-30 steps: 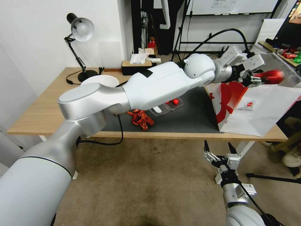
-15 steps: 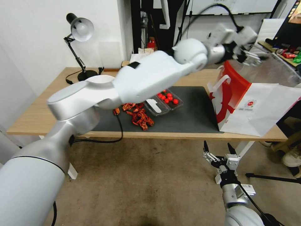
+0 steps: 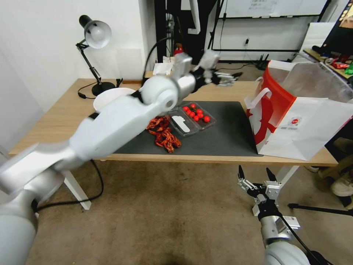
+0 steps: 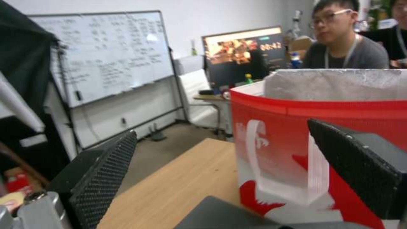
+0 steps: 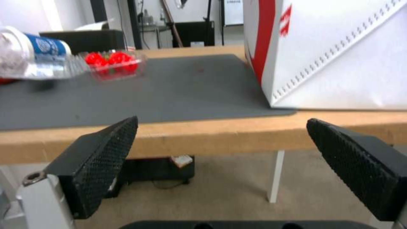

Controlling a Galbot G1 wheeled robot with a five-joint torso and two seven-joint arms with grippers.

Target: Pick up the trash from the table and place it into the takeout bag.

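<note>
Head view: left tool point(image 3: 230, 78) wide, empty, above mat point(image 3: 228, 136); takeout bag point(image 3: 294, 125) beside tomato tray point(image 3: 198, 116).

Left pincer point(image 4: 224, 171) spread wide, empty; takeout bag point(image 4: 288, 127) beyond fingers, standing on table point(image 4: 186, 184).

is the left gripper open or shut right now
Open. In the left wrist view the left gripper has its two black fingers spread wide with nothing between them, the takeout bag beyond.

Takeout bag point(image 3: 294, 121) cut off rightward
</note>
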